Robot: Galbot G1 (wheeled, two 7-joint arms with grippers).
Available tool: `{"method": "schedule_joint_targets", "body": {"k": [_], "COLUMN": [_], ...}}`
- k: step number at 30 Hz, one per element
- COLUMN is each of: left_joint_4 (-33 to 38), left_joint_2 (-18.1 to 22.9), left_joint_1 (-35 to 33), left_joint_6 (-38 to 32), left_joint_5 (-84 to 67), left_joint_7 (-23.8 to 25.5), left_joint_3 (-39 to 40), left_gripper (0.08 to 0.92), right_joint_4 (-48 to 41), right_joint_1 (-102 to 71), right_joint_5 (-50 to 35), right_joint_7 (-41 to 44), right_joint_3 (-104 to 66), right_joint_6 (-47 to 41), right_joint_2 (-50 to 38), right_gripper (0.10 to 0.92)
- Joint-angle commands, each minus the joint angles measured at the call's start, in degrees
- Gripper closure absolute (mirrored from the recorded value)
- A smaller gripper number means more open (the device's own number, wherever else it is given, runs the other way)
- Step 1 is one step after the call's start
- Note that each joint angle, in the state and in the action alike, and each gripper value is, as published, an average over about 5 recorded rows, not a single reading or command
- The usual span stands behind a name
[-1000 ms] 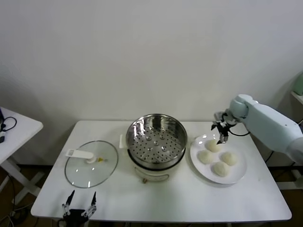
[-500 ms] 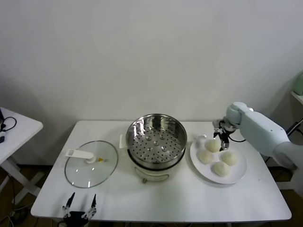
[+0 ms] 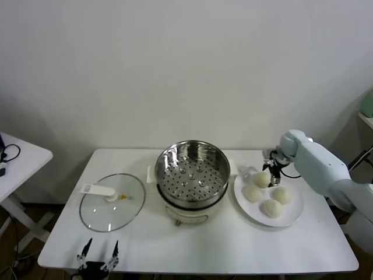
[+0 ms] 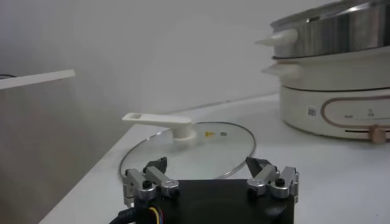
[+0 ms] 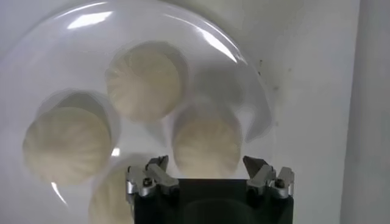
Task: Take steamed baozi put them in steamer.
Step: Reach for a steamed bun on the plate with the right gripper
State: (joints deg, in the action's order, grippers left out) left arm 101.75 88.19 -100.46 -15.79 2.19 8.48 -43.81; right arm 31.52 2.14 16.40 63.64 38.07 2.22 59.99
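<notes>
The right tool [image 3: 273, 172] has dropped lower over the last second and now hangs spread wide just above the rear baozi [image 5: 206, 142] on the white plate [image 3: 291, 217], not yet touching. All four steamed baozi [image 3: 267, 193] remain on the plate; the steamer [image 3: 192, 170] stands empty mid-table. The first pick seems imminent. The left tool [image 3: 98, 257] waits, spread, at the table's [image 3: 221, 245] near edge.

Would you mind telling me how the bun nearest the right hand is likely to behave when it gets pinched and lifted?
The bun looks soft and puffy, so it would probably dent under firm pressure. Its pleated domed top suggests the open right hand above it could slip unless it grips low on the sides. It sits close to its neighbours on the plate, so they may get nudged.
</notes>
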Motion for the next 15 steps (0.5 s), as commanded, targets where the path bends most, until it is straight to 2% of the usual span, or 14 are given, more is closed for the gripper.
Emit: {"method": "schedule_joint_targets", "body": {"k": [1,4,11,15], "left_joint_4": [-0.1,-0.2,-0.3,-0.3], "left_joint_2": [0.0,0.0,0.0,0.1], "left_joint_1": [-0.1,0.0,0.2,0.1], "left_joint_6": [0.0,0.0,-0.1,-0.2], "left_joint_5": [0.2,0.3,0.3,0.3], "left_joint_7": [-0.1,-0.2,-0.3,-0.4], "left_joint_3": [0.0,-0.1,-0.1,-0.2], "left_gripper": [0.177,0.177,0.177,0.177], "right_joint_4": [-1.1,-1.3,-1.1,0.2], "right_joint_1": [-0.6,-0.7,-0.3,0.5], "right_joint_5": [0.7,0.7,0.5,-0.3], "right_joint_7": [-0.2,-0.3,-0.3,-0.2], "right_joint_3": [-2.6,-2.8,-3.0,-1.8], "right_joint_6": [0.1,0.0,0.0,0.1], "right_joint_2": [0.5,0.6,0.5,-0.5], "right_gripper": [0.211,0.260,0.448,0.485]}}
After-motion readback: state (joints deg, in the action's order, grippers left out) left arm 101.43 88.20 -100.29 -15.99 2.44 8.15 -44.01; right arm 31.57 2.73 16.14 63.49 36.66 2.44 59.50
